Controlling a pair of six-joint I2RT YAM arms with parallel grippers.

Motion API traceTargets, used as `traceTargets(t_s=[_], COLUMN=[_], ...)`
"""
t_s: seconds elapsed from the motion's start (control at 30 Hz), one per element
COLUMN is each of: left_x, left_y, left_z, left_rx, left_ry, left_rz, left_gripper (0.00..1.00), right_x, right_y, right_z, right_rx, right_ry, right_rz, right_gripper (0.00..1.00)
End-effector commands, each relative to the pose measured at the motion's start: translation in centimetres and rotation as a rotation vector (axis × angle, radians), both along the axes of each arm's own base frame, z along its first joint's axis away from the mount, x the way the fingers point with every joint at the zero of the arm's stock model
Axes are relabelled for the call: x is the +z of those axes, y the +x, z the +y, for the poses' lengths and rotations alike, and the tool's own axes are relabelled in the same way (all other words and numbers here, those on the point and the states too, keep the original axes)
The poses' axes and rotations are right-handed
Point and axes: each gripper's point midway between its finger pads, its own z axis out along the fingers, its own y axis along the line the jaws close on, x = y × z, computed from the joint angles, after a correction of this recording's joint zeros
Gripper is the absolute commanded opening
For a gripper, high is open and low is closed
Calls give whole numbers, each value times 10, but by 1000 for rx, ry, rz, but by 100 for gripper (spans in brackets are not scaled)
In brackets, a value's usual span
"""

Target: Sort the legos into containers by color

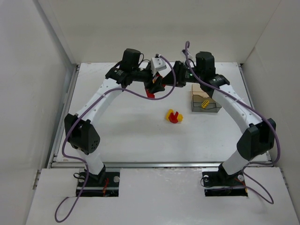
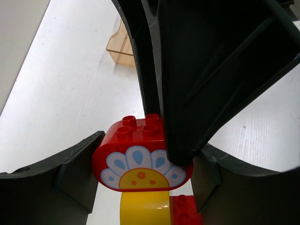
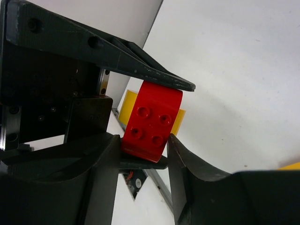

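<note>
Both grippers meet at the back middle of the table on one lego clump (image 1: 150,93). My left gripper (image 2: 147,164) is shut on it: a red rounded brick with a flower print (image 2: 140,157), a yellow brick (image 2: 143,208) and a small red brick (image 2: 185,211). My right gripper (image 3: 143,150) is shut on the same red brick (image 3: 152,119), with yellow (image 3: 127,105) behind it. In the top view the left gripper (image 1: 151,89) and the right gripper (image 1: 162,84) nearly touch. A second red-and-yellow clump (image 1: 174,116) lies on the table. The containers, a beige tub (image 1: 198,90) and a greyish tub (image 1: 210,108), stand to the right.
The greyish tub holds a yellow brick (image 1: 204,104). The beige tub also shows in the left wrist view (image 2: 123,47). White walls enclose the table on the left, back and right. A metal rail (image 1: 159,164) runs along the near edge.
</note>
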Motion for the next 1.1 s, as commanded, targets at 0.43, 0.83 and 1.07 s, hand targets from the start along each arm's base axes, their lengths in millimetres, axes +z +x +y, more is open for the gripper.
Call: traceTargets(t_s=[0.43, 0.83, 1.07], left_x=[22, 10, 14], left_y=[-8, -7, -2], left_z=[1, 10, 19], left_rx=[-23, 8, 71], left_ry=[-32, 35, 62], left_rz=[-54, -51, -69], left_gripper=[41, 100, 100], right_x=[22, 12, 8], right_y=[-4, 2, 6], right_z=[17, 7, 1], right_rx=[100, 50, 14], right_ry=[55, 41, 29], right_rz=[-65, -41, -37], right_gripper=[0, 0, 0])
